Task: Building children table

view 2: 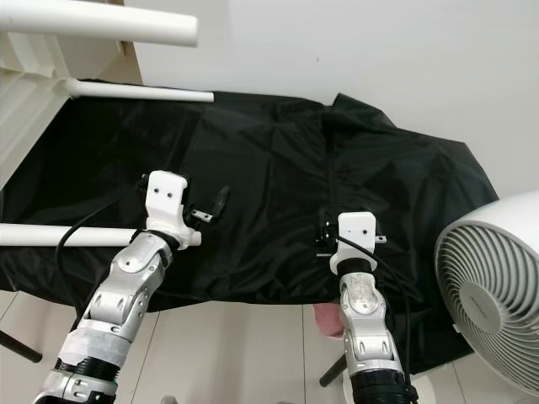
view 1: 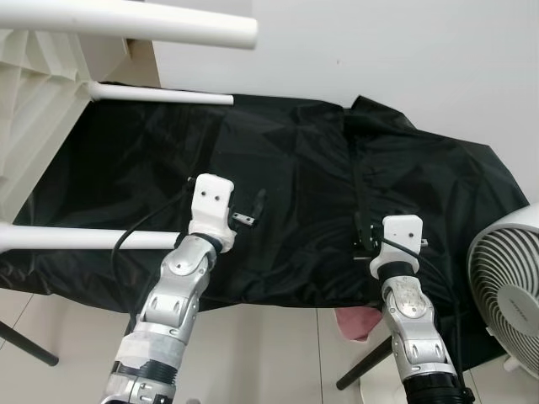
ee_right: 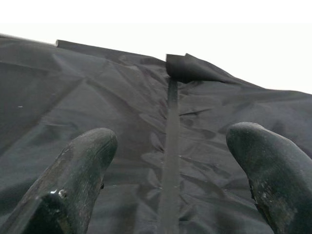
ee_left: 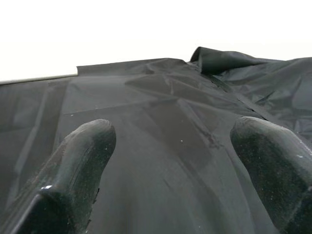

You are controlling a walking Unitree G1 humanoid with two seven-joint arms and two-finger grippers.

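Black cloth [view 1: 295, 185] under both spread end effectors; no writing.

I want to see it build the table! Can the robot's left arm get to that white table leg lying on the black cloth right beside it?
Probably yes. The white table leg lies just beside the left gripper, whose fingers are open with nothing between them, over the black cloth.

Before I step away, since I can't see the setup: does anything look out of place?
The white table lies tipped on its side at the left, legs jutting over the rumpled black cloth. Both the left gripper and right gripper hover open above it, empty.
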